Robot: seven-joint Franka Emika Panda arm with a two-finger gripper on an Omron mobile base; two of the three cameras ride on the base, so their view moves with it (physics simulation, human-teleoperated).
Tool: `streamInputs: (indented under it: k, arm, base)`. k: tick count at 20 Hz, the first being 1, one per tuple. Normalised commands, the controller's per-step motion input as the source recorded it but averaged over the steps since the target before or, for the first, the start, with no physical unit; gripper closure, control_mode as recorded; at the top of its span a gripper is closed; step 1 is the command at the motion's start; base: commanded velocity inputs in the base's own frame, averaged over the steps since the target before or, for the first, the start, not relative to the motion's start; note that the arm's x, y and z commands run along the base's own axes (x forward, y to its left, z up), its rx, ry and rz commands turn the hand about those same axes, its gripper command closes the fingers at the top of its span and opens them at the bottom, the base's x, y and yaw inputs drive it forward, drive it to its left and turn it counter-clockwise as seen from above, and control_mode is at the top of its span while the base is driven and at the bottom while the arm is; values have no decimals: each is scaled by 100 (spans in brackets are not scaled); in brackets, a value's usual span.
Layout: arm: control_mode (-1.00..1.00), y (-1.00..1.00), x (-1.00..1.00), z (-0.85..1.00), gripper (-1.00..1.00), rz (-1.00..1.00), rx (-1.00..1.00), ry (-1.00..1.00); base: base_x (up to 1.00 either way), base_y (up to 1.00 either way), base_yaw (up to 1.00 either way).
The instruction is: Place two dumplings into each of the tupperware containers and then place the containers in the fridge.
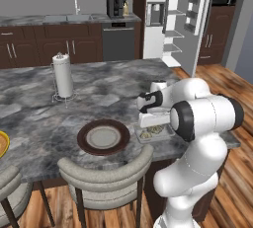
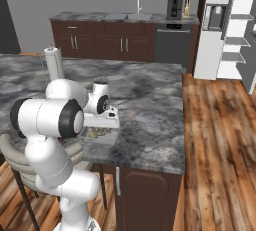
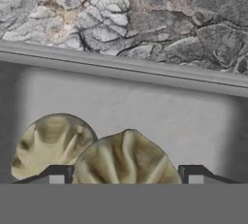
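Our gripper [image 3: 126, 174] hangs closed just over the clear container [image 3: 145, 111], fingertips holding one of the two dumplings [image 3: 126, 157]. We judge loading here not yet done; next comes releasing the held dumpling into the container. The arm hides part of this container on the bench [image 1: 99, 94].

beige ridged dumplings [image 3: 126, 157], clear grey container [image 3: 145, 106], grey-veined marble counter [image 3: 145, 19]

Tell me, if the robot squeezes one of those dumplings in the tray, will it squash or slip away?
Probably it gives a little: the nearer dumpling looks pleated and puffy, not hard. Its rounded top may let it slide out from the closed gripper holding it. It likely won't roll far, since it sits beside a second dumpling inside the clear container.
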Motion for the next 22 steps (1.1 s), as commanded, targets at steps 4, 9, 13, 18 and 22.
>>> streamInputs:
  k: [4,9,13,18,22]
  arm:
    - [-100,0,0,0,-100,0,0,-1]
    - [-100,-11,-4,1,-100,-2,0,0]
    - [-100,-18,-1,18,-100,-3,0,0]
    - [-100,-56,0,5,-100,-6,0,0]
    - [-100,-34,3,-5,-100,-2,0,-2]
  base:
    - [0,0,0]
    - [0,0,0]
    - [0,0,0]
    - [0,0,0]
    - [0,0,0]
